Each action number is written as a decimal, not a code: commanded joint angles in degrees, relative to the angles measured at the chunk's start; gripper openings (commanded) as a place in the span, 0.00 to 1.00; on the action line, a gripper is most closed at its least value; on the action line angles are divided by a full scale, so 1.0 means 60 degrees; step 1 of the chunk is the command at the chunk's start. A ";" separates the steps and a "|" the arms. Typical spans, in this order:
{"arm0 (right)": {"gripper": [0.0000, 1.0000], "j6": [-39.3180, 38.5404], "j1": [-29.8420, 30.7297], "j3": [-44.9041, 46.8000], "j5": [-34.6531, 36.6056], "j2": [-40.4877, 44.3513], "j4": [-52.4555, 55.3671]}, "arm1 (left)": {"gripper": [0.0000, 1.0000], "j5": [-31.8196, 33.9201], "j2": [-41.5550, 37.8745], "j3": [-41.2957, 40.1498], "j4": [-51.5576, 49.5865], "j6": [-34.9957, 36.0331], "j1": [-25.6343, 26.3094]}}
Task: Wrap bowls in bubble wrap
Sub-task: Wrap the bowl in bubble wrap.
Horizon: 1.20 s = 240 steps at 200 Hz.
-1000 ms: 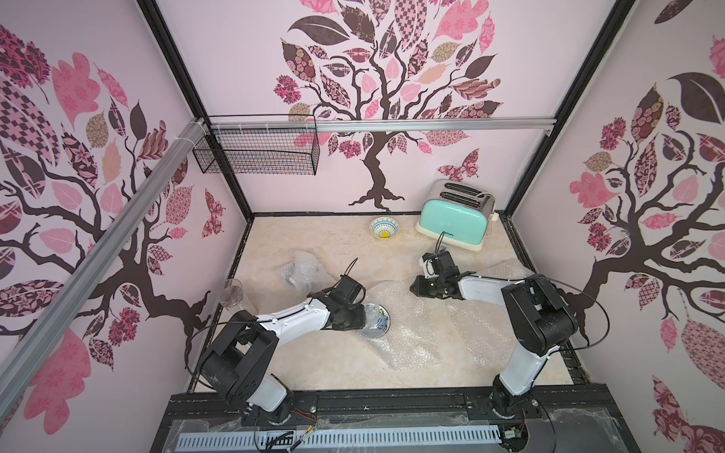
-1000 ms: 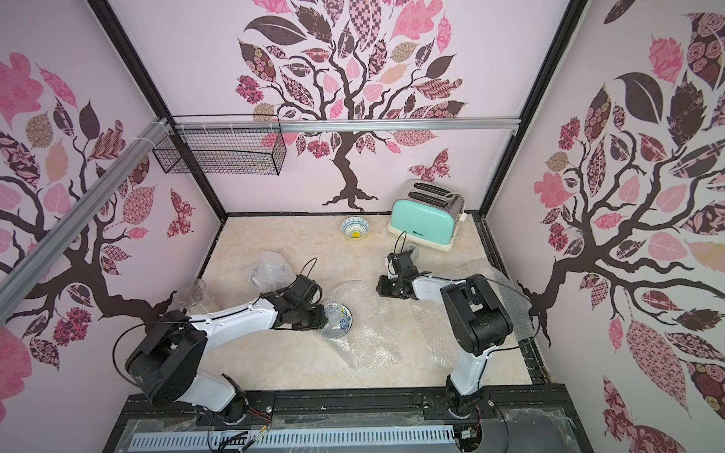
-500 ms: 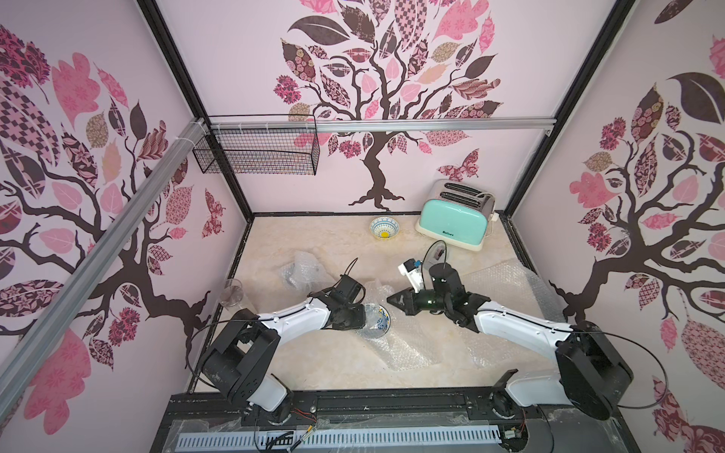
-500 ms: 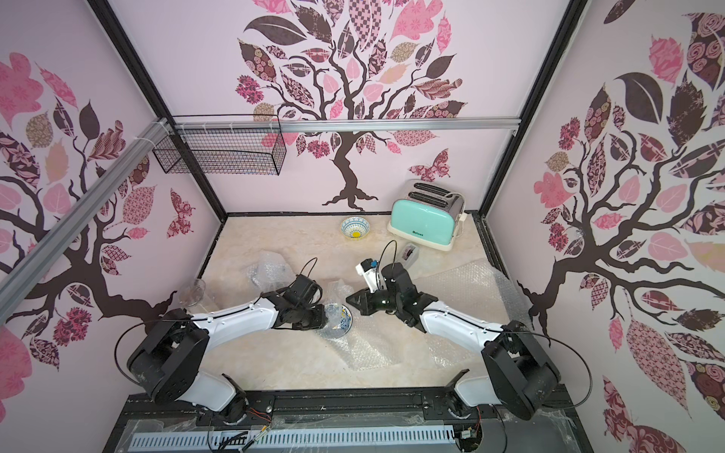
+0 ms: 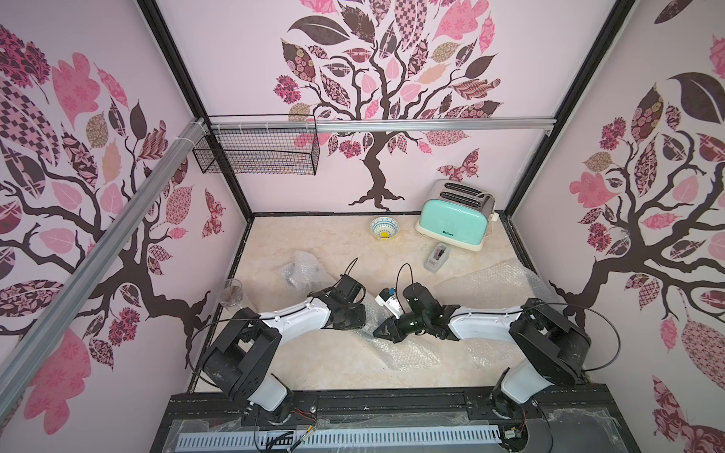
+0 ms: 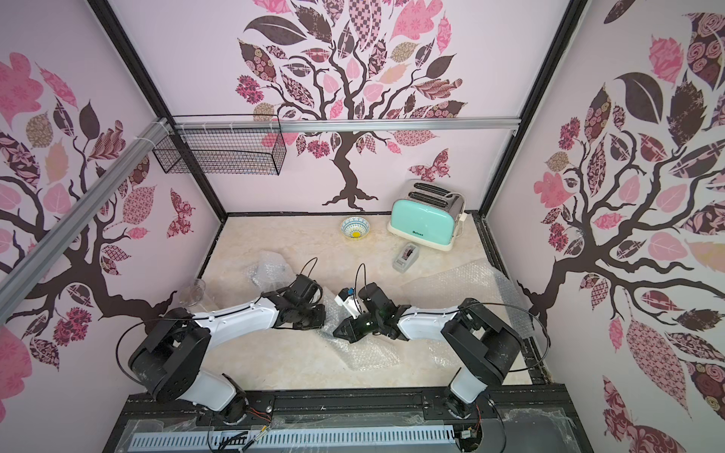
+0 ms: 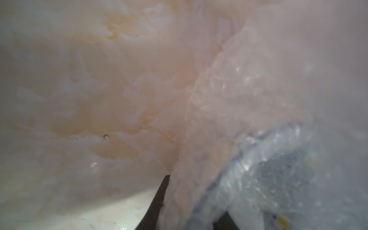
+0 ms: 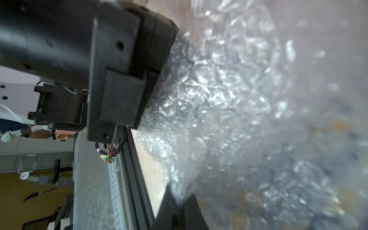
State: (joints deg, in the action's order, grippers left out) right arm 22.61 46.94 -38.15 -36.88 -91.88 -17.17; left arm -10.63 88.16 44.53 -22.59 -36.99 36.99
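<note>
At the middle of the table [image 5: 333,243], the left gripper [image 5: 361,318] is clamped on the rim of a blue-patterned bowl [image 7: 278,169] through the bubble wrap [image 5: 408,349], apparently to hold it steady. The right gripper [image 5: 379,333] has its jaws pinched shut on a fold of that sheet, which lies over the bowl and hides it from above. At the far edge 1 bare yellow-centred bowl [image 5: 384,228] waits left of the mint toaster [image 5: 455,223], whose small dark brand word is too small to read.
</note>
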 commanded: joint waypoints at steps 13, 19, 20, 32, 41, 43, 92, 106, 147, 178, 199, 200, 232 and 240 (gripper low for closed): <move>0.00 -0.0473 0.0254 -0.0406 -0.0390 -0.0214 0.0425 | 0.26 0.0025 0.0293 -0.0010 -0.0201 0.0072 0.0016; 0.00 -0.0524 0.0289 -0.0423 -0.0419 -0.0215 0.0507 | 0.26 0.0025 0.0279 -0.0018 -0.0164 0.0043 0.0016; 0.00 -0.0528 0.0298 -0.0431 -0.0424 -0.0215 0.0527 | 0.26 0.0027 0.0264 -0.0021 -0.0170 0.0043 0.0016; 0.00 -0.0591 0.0335 -0.0410 -0.0478 -0.0228 0.0607 | 0.26 0.0003 0.0269 -0.0025 -0.0131 0.0018 0.0016; 0.00 -0.0617 0.0344 -0.0423 -0.0477 -0.0244 0.0688 | 0.26 -0.0029 0.0293 -0.0011 -0.0124 0.0024 0.0019; 0.00 -0.0626 0.0338 -0.0424 -0.0475 -0.0255 0.0703 | 0.26 -0.0044 0.0300 -0.0010 -0.0119 0.0027 0.0010; 0.23 -0.1096 0.0338 -0.0591 0.0106 0.0514 0.1310 | 0.25 -0.0031 0.0317 -0.0010 -0.0118 0.0071 0.0016; 0.34 -0.1255 0.0333 -0.0625 0.0286 0.0949 0.1481 | 0.25 -0.0016 0.0325 -0.0003 -0.0137 0.0097 0.0016; 0.54 -0.1583 -0.0191 -0.0468 0.0395 0.2731 0.1554 | 0.24 0.0011 0.0317 -0.0002 -0.0156 0.0147 0.0016; 0.56 0.0173 -0.2464 0.0066 0.1064 0.3408 -0.0014 | 0.24 0.0014 0.0319 -0.0025 -0.0151 0.0184 0.0016; 0.49 0.0463 -0.3346 -0.0676 0.1587 0.2193 0.0320 | 0.24 -0.0026 0.0321 -0.0021 -0.0117 0.0176 0.0016; 0.49 0.0442 -0.3343 -0.0733 0.1589 0.2124 0.0382 | 0.24 -0.0028 0.0321 -0.0023 -0.0110 0.0183 0.0016; 0.46 0.0767 -0.3274 -0.1672 0.0175 -0.0016 0.0514 | 0.24 -0.0053 0.0372 -0.0052 -0.0073 0.0222 0.0002; 0.49 0.0884 -0.3185 -0.1532 0.0014 -0.0248 0.0070 | 0.24 -0.0066 0.0372 -0.0055 -0.0059 0.0230 0.0002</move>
State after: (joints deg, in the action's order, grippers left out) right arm 24.45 26.50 -46.87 -31.55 -88.66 -14.94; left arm -11.31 88.68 44.56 -21.71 -36.97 36.88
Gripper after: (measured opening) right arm 0.464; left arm 0.245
